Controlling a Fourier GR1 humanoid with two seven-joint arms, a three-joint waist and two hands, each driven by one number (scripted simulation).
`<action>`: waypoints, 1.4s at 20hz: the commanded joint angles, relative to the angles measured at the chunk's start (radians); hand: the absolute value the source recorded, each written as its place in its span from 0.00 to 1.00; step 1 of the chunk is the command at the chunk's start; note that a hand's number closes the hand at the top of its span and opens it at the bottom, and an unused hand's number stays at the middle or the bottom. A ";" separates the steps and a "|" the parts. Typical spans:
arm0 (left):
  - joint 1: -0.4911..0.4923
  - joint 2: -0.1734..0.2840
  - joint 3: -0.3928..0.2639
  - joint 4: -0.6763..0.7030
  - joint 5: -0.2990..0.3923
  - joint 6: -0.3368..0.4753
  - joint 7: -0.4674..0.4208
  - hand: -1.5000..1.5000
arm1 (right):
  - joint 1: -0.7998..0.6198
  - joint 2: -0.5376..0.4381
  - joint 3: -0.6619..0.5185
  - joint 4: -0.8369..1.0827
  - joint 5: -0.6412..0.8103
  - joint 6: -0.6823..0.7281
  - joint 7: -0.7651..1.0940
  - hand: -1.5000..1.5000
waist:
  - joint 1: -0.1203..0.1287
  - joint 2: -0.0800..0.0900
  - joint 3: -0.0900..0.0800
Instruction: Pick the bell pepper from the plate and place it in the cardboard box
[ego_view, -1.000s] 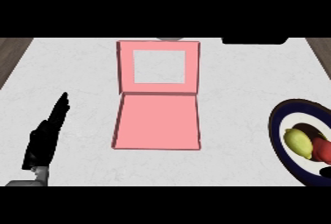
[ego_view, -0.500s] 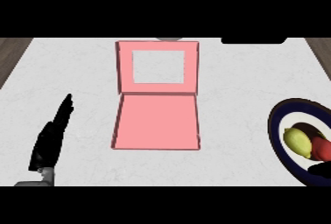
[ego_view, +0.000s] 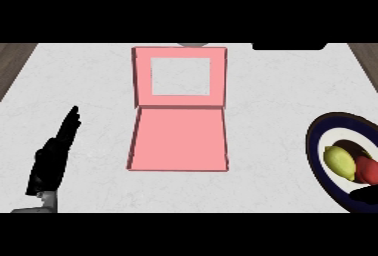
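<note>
White marbled bench (ego_view: 88, 90) fills the frame. Centre: pink box (ego_view: 179, 142), open, its windowed lid (ego_view: 179, 76) laid back toward the top. Right edge: dark-rimmed plate (ego_view: 322, 150), partly cut off, carrying a yellow-green lemon (ego_view: 339, 162) touching a red item (ego_view: 367, 170) beside it. Lower left: left hand (ego_view: 50, 162), fingers straight and together, holding nothing. Lower right corner: dark shape over the plate, possibly the right hand; fingers cannot be told.
</note>
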 joint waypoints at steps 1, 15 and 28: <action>-0.036 -0.037 -0.005 0.055 -0.050 0.022 -0.024 0.50 | -0.064 0.002 -0.070 0.093 0.008 0.046 -0.071 0.00 | 0.000 0.001 0.000; -0.035 -0.090 0.029 0.094 -0.093 0.006 -0.065 0.50 | -0.045 0.147 -0.109 0.141 0.145 0.039 -0.150 0.00 | -0.002 0.000 0.000; -0.001 -0.079 0.060 0.030 -0.084 -0.056 -0.029 0.50 | -0.117 0.145 -0.155 0.343 0.248 -0.037 -0.319 1.00 | 0.005 0.001 0.000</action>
